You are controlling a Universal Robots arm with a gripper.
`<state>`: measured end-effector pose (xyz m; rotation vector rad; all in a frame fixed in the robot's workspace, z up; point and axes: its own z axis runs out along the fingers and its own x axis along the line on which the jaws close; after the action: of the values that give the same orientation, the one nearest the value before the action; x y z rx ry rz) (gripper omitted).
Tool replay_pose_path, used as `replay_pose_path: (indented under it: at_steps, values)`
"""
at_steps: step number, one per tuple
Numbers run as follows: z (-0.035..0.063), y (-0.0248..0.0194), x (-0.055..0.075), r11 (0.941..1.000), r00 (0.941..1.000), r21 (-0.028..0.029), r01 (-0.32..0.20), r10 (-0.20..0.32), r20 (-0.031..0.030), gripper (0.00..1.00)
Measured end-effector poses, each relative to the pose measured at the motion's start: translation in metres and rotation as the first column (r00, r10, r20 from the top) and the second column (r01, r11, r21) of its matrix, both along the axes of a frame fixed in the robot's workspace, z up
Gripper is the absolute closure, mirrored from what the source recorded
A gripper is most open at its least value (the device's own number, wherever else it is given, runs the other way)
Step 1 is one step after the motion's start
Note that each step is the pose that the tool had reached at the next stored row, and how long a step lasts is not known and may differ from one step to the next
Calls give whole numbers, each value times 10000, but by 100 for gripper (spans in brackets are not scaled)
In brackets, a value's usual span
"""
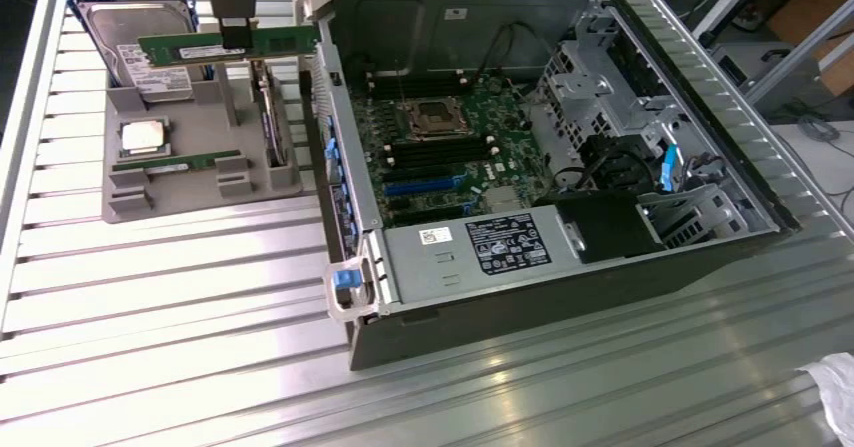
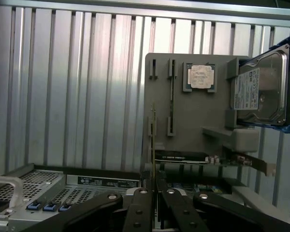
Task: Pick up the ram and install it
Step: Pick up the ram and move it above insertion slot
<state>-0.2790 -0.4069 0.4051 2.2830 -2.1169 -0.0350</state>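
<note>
The ram (image 1: pixel 187 49) is clamped in the jaws of the gripper (image 1: pixel 238 39) above the grey tray (image 1: pixel 160 207), beside the open computer case (image 1: pixel 534 317); the carry is judged in hand, and alignment with the memory slots (image 1: pixel 430 154) is called for.

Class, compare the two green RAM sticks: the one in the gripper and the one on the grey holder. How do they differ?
The held ram hangs in the air, clamped by the shut gripper; the second ram sits slotted in the grey holder, untouched. The held ram hangs near the computer case; the second ram lies beside the CPU chip. Both are long, narrow green sticks with white stickers.
</note>
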Motion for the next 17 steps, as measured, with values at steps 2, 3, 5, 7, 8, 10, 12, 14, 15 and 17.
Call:
replay_pose_path:
  at_steps: [2, 3, 5, 7, 8, 10, 12, 14, 15, 17]
  values:
    - [0, 0, 10, 10000, 10000, 0, 0, 0, 1, 87]
    - [0, 0, 13, 10000, 10000, 0, 0, 0, 0, 87]
    - [0, 0, 21, 10000, 10000, 1, 0, 0, 1, 87]
    - [0, 0, 35, 10000, 10000, 0, 0, 0, 0, 87]
    - [0, 0, 44, 10000, 10000, 0, 0, 0, 0, 87]
    - [0, 0, 62, 10000, 10000, 0, 0, 0, 0, 87]
    - [0, 0, 74, 10000, 10000, 0, 0, 0, 1, 87]
    - [0, 0, 89, 10000, 10000, 0, 0, 0, 0, 87]
    - [0, 0, 96, 10000, 10000, 0, 0, 0, 0, 87]
    - [0, 0, 104, 10000, 10000, 0, 0, 0, 0, 87]
